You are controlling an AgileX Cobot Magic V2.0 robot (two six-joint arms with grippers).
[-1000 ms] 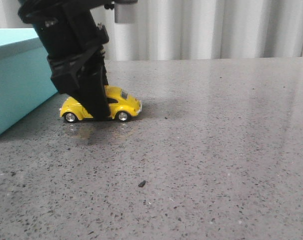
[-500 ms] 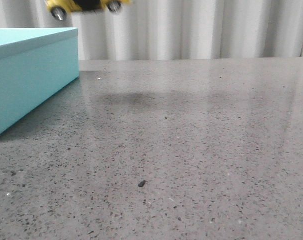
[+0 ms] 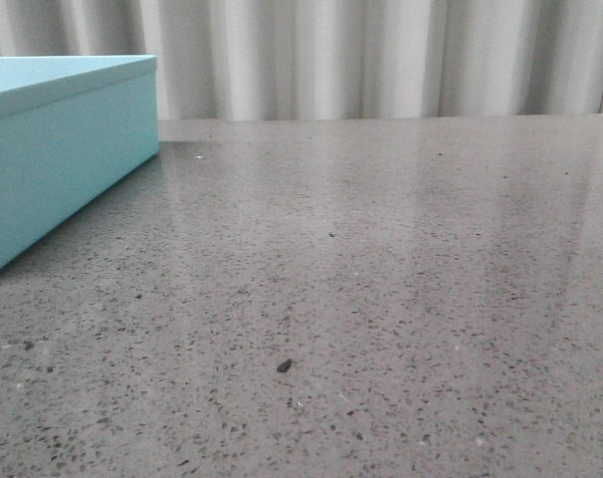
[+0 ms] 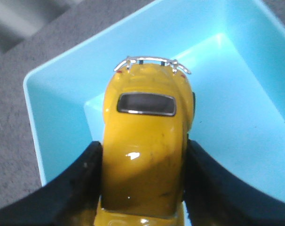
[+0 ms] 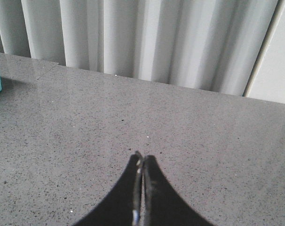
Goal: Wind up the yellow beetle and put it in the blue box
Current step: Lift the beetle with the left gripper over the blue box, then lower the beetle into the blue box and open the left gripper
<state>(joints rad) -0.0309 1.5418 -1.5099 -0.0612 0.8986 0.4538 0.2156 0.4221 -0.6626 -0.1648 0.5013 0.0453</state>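
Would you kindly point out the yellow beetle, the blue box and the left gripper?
yellow beetle (image 4: 143, 155): left wrist view, on its roof.
blue box (image 3: 68, 164): front view, on its side wall.
left gripper (image 4: 142, 188): left wrist view, between the fingertips.

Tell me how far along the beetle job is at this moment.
Done: the yellow beetle is off the table, clamped in the left gripper. In hand: it hangs over the open blue box, whose light blue floor shows beneath it. Left: lowering and releasing it inside. Whether it was wound cannot be told. The right gripper is shut and idle above the table.
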